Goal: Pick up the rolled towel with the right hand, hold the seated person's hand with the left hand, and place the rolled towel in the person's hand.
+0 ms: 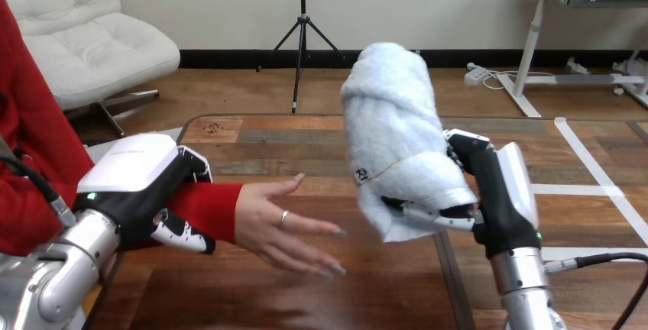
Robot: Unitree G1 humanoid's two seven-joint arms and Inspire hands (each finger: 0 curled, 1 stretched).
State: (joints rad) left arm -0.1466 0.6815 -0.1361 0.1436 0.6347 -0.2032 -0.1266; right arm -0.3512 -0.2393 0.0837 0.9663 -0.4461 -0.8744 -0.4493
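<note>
Surface: wooden table top of brown plank pattern, mixed light and dark boards, dark rim along the far edge, rounded far-left corner. Small dark printed mark just inside that corner. Narrow dark seam right of middle, running to the near edge. Flat on the top at the right: white tape strips, one slanting, two crossing it sideways. Person's hand back-of-hand to view over the middle boards; contact with the wood not determinable.

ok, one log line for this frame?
left hand shut round person's red-sleeved forearm | right hand holds white rolled towel raised | person's hand open, empty | towel beside it, apart
</note>
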